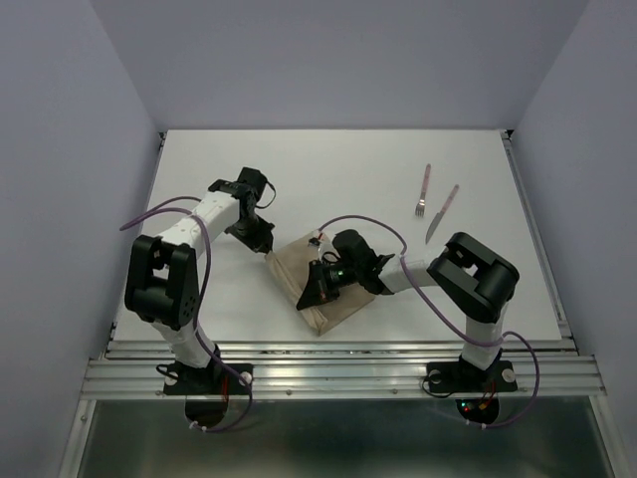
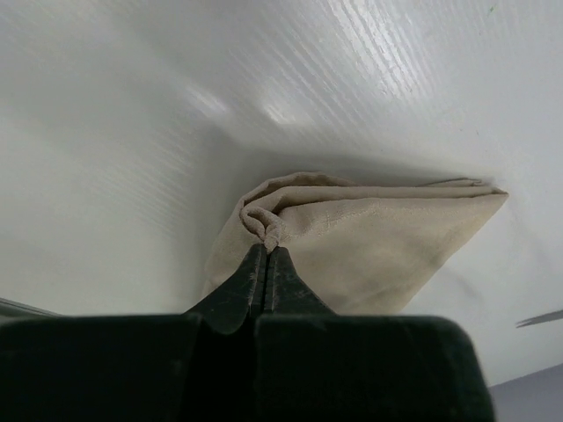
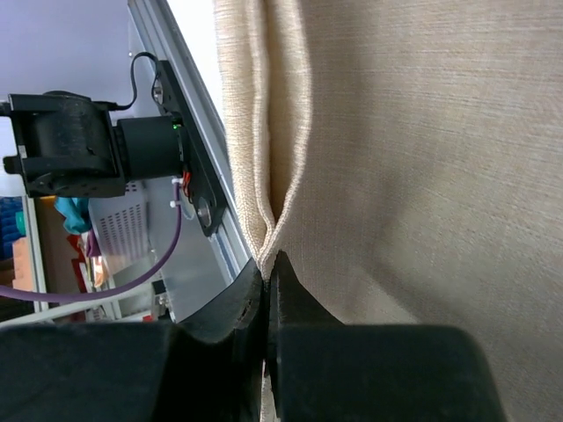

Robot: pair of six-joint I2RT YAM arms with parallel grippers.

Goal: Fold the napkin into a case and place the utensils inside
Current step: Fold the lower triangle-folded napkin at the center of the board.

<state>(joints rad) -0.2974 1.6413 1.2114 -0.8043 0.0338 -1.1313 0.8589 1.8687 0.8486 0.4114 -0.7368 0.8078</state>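
we've got our left hand (image 2: 266, 251) pinching a bunched corner of the napkin (image 2: 369, 237), and our right hand (image 3: 267, 264) clamped on its folded edge. fork (image 1: 424, 191) and knife (image 1: 443, 213) lie on the counter (image 1: 328, 169) well beyond the right hand.

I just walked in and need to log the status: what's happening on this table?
Both arms are working on the tan napkin, which lies folded into layers mid-table. The left gripper is shut on its bunched far corner, and the right gripper is pinching the layered edge on the near-left side. The fork and knife lie untouched on the table to the far right, so nothing is tucked in yet.
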